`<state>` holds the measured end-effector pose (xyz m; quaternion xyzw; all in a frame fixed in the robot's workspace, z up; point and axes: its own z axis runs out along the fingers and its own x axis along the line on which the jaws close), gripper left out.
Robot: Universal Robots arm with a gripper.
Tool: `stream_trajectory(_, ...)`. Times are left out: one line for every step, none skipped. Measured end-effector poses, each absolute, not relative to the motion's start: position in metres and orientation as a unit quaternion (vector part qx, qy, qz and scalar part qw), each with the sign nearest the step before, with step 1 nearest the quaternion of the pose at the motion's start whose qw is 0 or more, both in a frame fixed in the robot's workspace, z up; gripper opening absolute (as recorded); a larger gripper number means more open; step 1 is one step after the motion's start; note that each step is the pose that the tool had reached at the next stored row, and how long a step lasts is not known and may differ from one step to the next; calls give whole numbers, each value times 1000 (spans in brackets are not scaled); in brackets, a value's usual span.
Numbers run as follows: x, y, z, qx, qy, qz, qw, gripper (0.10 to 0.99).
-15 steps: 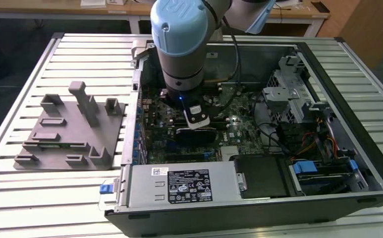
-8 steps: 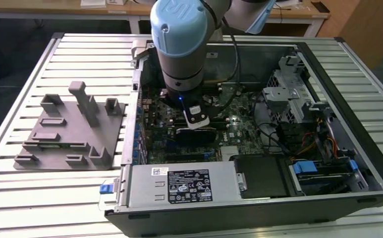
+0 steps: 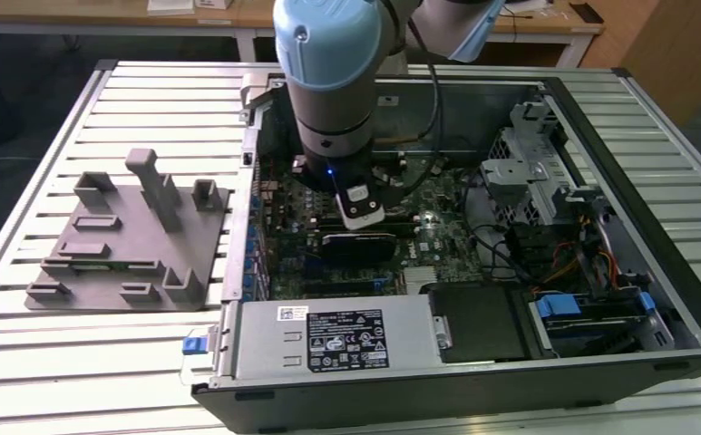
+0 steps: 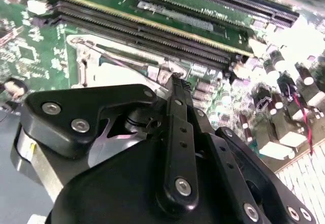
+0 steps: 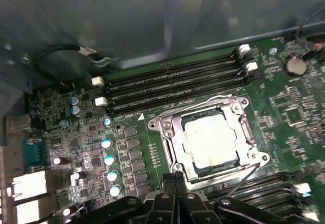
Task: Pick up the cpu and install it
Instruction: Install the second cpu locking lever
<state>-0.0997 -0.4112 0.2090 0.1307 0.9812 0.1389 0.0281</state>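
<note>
The cpu (image 5: 210, 142), a pale shiny square, lies flat in the metal socket frame (image 5: 170, 132) on the green motherboard (image 5: 284, 107) in the first wrist view. Part of the same silver socket (image 4: 122, 74) appears in the second wrist view. My gripper (image 5: 175, 177) hangs just above the board beside the socket's edge, a short way from the cpu. Its two black fingers (image 4: 175, 89) are pressed together with nothing between them. In the exterior view the arm reaches down into the open computer case (image 3: 676, 299), with the gripper (image 3: 363, 220) over the middle of the board.
Long black memory slots (image 5: 172, 82) run beside the socket. A grey fixture plate with upright posts (image 3: 126, 236) stands at the exterior view's left of the case. The power supply (image 3: 326, 340), a drive cage (image 3: 531, 172) and loose cables (image 3: 568, 263) crowd the case.
</note>
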Motion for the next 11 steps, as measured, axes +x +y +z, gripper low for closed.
stream_trajectory(-100,-411,213,131,981,139,28,106)
stream_trajectory(-100,-411,216,131,981,139,28,106)
stream_trajectory(-100,-411,220,131,981,139,28,106)
stream_trajectory(-100,-411,223,131,981,139,28,106)
stream_trajectory(-100,-411,227,131,981,138,28,106)
stream_trajectory(-100,-411,230,131,981,138,28,106)
stream_trajectory(-100,-411,233,131,981,138,28,106)
stream_trajectory(-100,-411,237,131,981,138,28,106)
stream_trajectory(-100,-411,240,131,982,137,28,106)
stream_trajectory(-100,-411,242,131,982,136,29,106)
stream_trajectory(-100,-411,244,131,982,133,29,106)
